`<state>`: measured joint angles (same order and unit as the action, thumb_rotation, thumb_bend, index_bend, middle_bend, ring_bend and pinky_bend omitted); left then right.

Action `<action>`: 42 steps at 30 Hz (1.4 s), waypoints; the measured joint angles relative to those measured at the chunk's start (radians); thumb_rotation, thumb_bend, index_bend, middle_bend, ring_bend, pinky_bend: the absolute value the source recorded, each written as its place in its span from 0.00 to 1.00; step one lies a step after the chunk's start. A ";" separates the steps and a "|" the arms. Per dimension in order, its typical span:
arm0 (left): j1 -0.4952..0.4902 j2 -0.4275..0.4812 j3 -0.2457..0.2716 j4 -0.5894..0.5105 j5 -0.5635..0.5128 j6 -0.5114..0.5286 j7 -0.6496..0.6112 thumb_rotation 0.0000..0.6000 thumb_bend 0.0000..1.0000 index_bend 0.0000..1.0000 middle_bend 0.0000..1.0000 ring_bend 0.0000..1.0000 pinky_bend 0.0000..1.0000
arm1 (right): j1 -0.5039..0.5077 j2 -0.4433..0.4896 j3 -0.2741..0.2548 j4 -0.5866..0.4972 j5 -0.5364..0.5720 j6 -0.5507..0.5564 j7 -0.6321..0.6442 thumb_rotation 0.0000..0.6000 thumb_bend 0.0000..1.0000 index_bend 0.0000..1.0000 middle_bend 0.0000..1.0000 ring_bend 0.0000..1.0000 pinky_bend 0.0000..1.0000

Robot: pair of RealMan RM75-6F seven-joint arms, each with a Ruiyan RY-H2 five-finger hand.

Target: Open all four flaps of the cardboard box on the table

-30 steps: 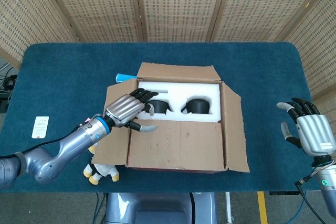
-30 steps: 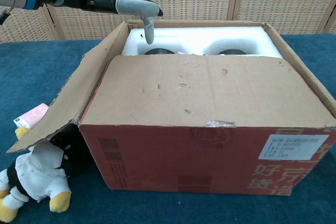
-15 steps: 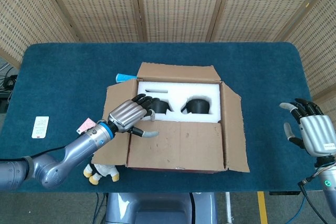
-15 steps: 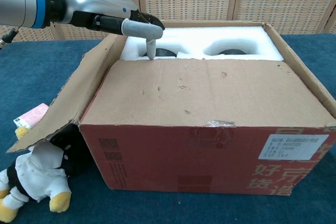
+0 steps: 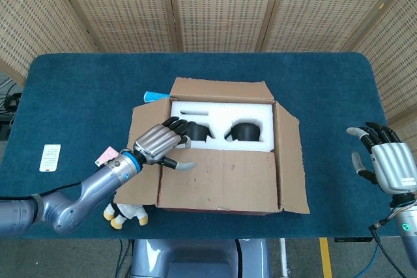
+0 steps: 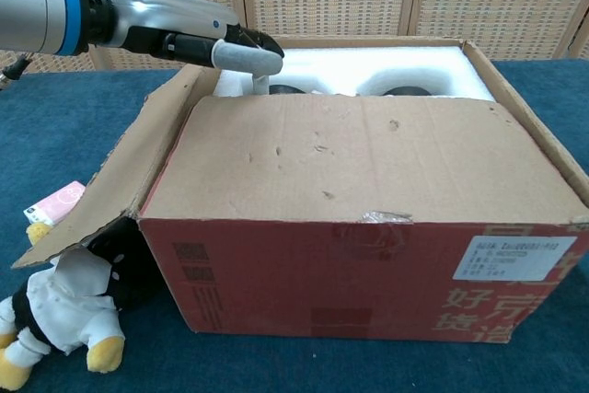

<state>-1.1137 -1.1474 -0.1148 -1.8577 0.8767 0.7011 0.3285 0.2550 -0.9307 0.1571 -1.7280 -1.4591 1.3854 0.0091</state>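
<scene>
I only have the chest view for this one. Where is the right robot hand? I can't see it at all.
Observer: The right robot hand is far to the right of the cardboard box, apart from it, fingers spread, holding nothing.
Operator: Is the far flap open?
Observer: Yes, the far flap is folded outward, away from the opening.
Operator: Anything on the left beyond the plush toy?
Observer: A white card lies on the table near its left edge.
</scene>
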 measured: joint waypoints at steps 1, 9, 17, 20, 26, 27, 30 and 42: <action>0.000 0.000 0.000 0.000 -0.001 -0.001 -0.003 0.02 0.11 0.36 0.00 0.00 0.00 | 0.000 0.000 0.000 -0.001 0.000 0.001 -0.001 1.00 0.54 0.25 0.31 0.18 0.19; 0.002 0.026 -0.015 -0.016 -0.021 -0.034 -0.075 0.02 0.11 0.38 0.00 0.00 0.00 | 0.001 0.001 0.002 -0.004 -0.001 0.001 -0.005 1.00 0.54 0.25 0.31 0.18 0.19; 0.010 0.087 -0.058 -0.036 -0.034 -0.120 -0.211 0.02 0.11 0.40 0.00 0.00 0.00 | 0.003 0.000 0.004 -0.007 -0.001 0.000 -0.011 1.00 0.54 0.25 0.31 0.18 0.19; 0.013 0.104 -0.075 -0.038 -0.031 -0.144 -0.252 0.02 0.12 0.40 0.00 0.00 0.00 | 0.004 0.000 0.005 -0.008 -0.001 0.000 -0.013 1.00 0.54 0.25 0.31 0.18 0.19; 0.028 0.146 -0.118 -0.045 -0.013 -0.202 -0.353 0.02 0.12 0.40 0.00 0.00 0.00 | 0.007 -0.001 0.006 -0.011 0.002 -0.004 -0.018 1.00 0.54 0.25 0.31 0.18 0.19; 0.032 0.152 -0.126 -0.046 -0.007 -0.213 -0.372 0.02 0.12 0.40 0.00 0.00 0.00 | 0.007 -0.001 0.007 -0.011 0.002 -0.004 -0.019 1.00 0.54 0.25 0.31 0.18 0.19; 0.049 0.175 -0.159 -0.050 0.016 -0.251 -0.443 0.02 0.12 0.40 0.00 0.00 0.00 | 0.010 -0.002 0.007 -0.012 0.002 -0.007 -0.023 1.00 0.54 0.25 0.31 0.18 0.19; 0.167 0.270 -0.327 -0.086 0.154 -0.408 -0.724 0.02 0.13 0.40 0.00 0.00 0.00 | 0.019 -0.004 0.011 -0.022 0.006 -0.016 -0.040 1.00 0.54 0.25 0.31 0.18 0.19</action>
<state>-0.9470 -0.8776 -0.4416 -1.9441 1.0308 0.2932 -0.3956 0.2736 -0.9346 0.1680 -1.7502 -1.4531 1.3697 -0.0311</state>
